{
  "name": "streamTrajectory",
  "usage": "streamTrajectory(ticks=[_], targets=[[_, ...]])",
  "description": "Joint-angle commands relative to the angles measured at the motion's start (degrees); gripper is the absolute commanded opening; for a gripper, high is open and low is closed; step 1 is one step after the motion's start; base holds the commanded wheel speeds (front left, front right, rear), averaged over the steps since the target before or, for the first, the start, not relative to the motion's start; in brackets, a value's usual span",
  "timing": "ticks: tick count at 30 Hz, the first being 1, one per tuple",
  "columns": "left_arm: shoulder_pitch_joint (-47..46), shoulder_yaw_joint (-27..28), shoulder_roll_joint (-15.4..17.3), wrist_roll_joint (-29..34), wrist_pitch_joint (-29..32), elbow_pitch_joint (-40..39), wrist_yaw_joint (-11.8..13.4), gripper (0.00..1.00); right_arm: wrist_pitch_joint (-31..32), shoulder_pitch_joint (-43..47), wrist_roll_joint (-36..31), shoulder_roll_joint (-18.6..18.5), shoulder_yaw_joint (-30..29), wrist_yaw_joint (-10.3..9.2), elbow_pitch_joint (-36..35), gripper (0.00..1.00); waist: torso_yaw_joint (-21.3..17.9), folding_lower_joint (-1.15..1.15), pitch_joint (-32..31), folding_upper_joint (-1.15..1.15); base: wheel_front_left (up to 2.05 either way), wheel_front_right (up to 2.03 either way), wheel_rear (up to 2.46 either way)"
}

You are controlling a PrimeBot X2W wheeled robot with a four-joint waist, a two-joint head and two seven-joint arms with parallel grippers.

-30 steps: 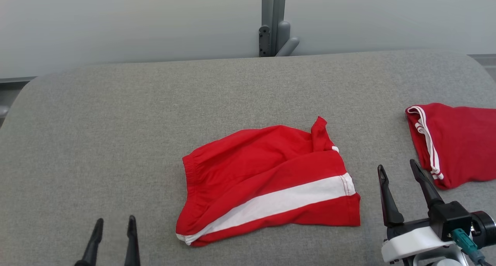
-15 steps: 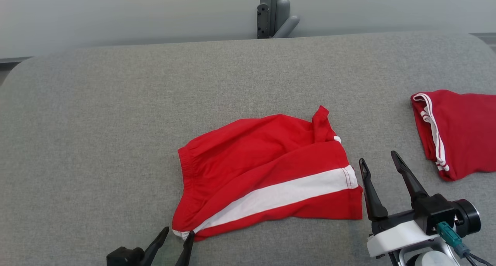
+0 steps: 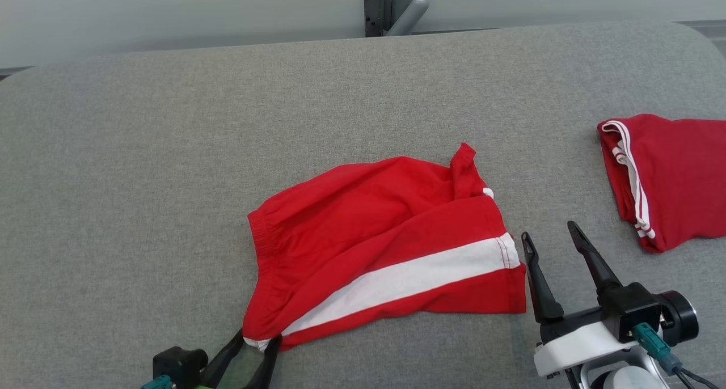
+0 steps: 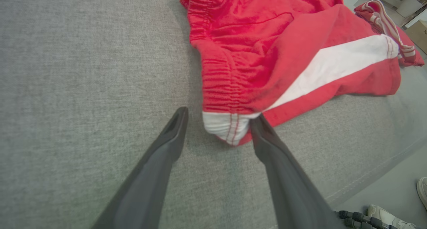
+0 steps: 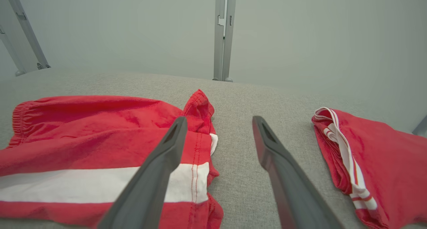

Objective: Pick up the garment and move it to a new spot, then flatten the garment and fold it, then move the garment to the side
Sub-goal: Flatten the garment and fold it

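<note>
Left gripper point(image 3: 258, 343) sits at the lower left of the head view, its two dark fingers apart and straddling the near-left corner of the red shorts point(image 3: 385, 241). In the left wrist view the left gripper point(image 4: 220, 119) has the white-stitched waistband corner lying between its fingers. The right-hand finger point(image 4: 267, 139) touches the cloth edge, the left-hand one stands just clear of it, and nothing is clamped. The cloth rests on the grey padded surface point(image 3: 170, 151), not lifted. Right gripper point(image 3: 550, 233) is at the lower right of the head view, jaws wide apart and holding nothing, with fingers pointing up the frame just beside the shorts' right hem. A teal connector point(image 3: 652, 338) hangs at its wrist. In the right wrist view the right gripper point(image 5: 219, 120) has its left finger overlapping the hem in the picture and its right finger over bare surface; contact cannot be judged there. The red shorts point(image 5: 83, 129) lie rumpled at centre frame in the head view. The elastic waistband is to the left, a broad white stripe runs diagonally across the lower half, and one small fold stands up at the upper right. A second red garment point(image 3: 675, 173) with thin white trim lies folded at the right edge, well apart from the shorts. A grey post point(image 3: 388, 6) stands beyond the far edge, top centre.
</note>
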Motion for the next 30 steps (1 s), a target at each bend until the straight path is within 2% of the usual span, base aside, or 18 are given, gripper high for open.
streamTrajectory(ticks=[1, 2, 3, 12, 19, 30], targets=[[-0.9, -0.1, 0.6, -0.2, -0.2, -0.2, -0.1, 0.37, -0.1, -0.2, -0.1, -0.1, 0.3, -0.09, 0.5, 1.0, 0.0, 0.0, 0.0, 0.0, 0.0, 0.0, 0.0], [-1.0, -0.2, 0.6, -0.3, -0.2, -0.2, -0.1, 0.14, -0.1, -0.1, 0.0, -0.1, 0.6, -0.09, 0.9, 1.0, 0.1, 0.0, 0.1, 0.0, 0.0, 0.0, 0.0], [-1.1, -0.2, 0.5, -0.3, -0.2, -0.2, -0.1, 0.0, -0.1, 0.0, -0.1, -0.1, 0.8, -0.09, 1.4, 1.0, 0.2, 0.0, 0.1, 0.0, 0.0, 0.0, 0.0], [-1.6, 0.5, 0.1, 0.4, -0.2, -1.1, -0.1, 0.0, -0.1, -1.6, -0.6, -0.1, 1.1, -0.09, 9.9, 1.0, 1.0, 0.0, 1.0, 0.0, 0.0, 0.0, 0.0], [-1.8, 1.0, -0.3, 1.8, -0.2, -1.4, -0.1, 0.0, -0.1, -3.5, 1.4, -0.1, 4.3, -0.1, 16.8, 1.0, 1.7, 0.0, 1.5, 0.0, 0.0, 0.0, 0.0], [-1.3, 1.6, -0.4, 2.3, -0.2, -1.8, -0.1, 0.0, -0.1, -4.6, 3.1, -0.1, 5.3, -0.09, 18.8, 1.0, 1.8, 0.0, 1.5, 0.0, 0.0, 0.0, 0.0]])
